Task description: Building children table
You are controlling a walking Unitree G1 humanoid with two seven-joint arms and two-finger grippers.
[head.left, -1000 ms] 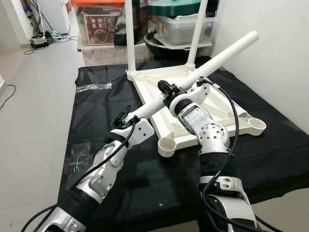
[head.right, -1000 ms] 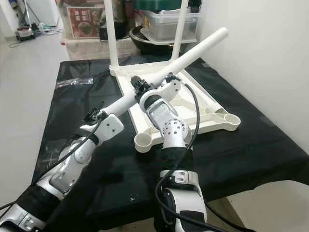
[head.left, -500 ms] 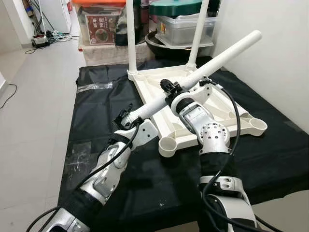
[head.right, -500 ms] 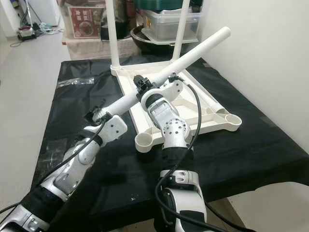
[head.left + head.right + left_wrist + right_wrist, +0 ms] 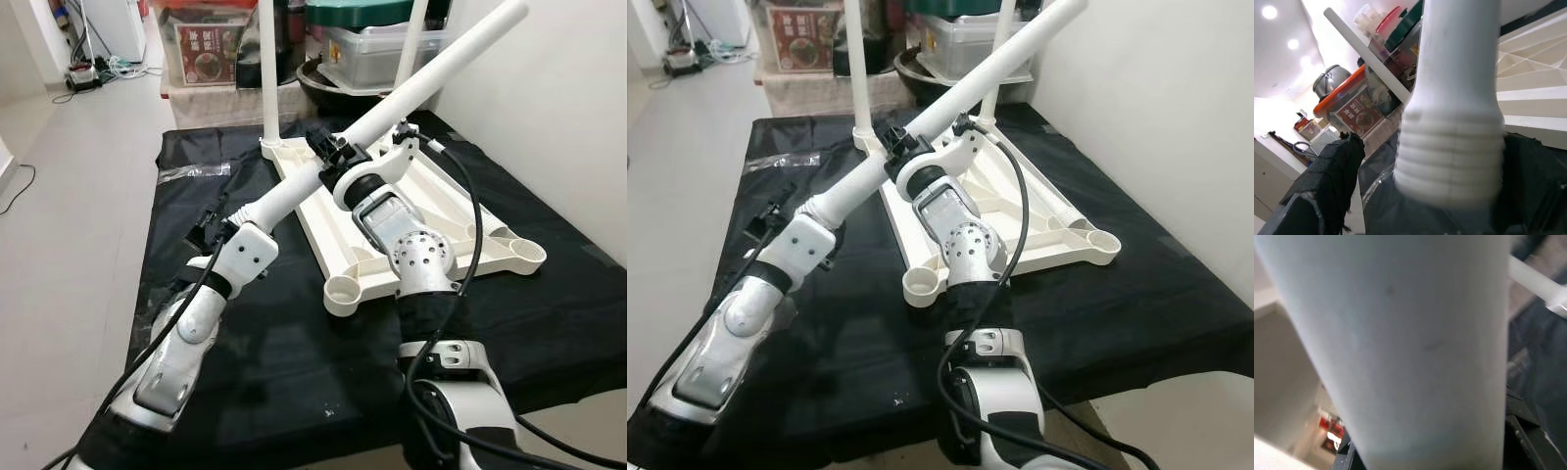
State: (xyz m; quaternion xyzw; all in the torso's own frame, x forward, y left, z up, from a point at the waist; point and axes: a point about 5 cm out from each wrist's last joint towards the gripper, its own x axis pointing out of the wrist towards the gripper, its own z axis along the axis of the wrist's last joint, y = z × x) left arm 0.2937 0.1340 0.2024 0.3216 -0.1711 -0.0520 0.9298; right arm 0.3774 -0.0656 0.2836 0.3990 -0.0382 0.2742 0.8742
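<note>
The right gripper is clenched around the white table leg about midway along it, fingers wrapped over the tube, which crowds the right wrist view. The left gripper is open around the same leg at its lower, threaded end, where the ribbed threads sit close before its camera; its fingers appear open, with a gap beside that end, though the arm hides part of them. From the right gripper the leg slants up and away toward the wall, its far end high above the storage bins. Just beyond and below the right gripper lies the upturned tabletop on the black cloth, with two legs already standing in its far corners. The nearest empty corner socket sits below the right forearm, close toward the robot; another socket lies out to the right. The risk is likely this: the leg is long and tilted, so swinging its threaded end to a socket could knock a standing leg or the bins, and entering at an angle could cross the threads or shove the tabletop across the cloth.
</note>
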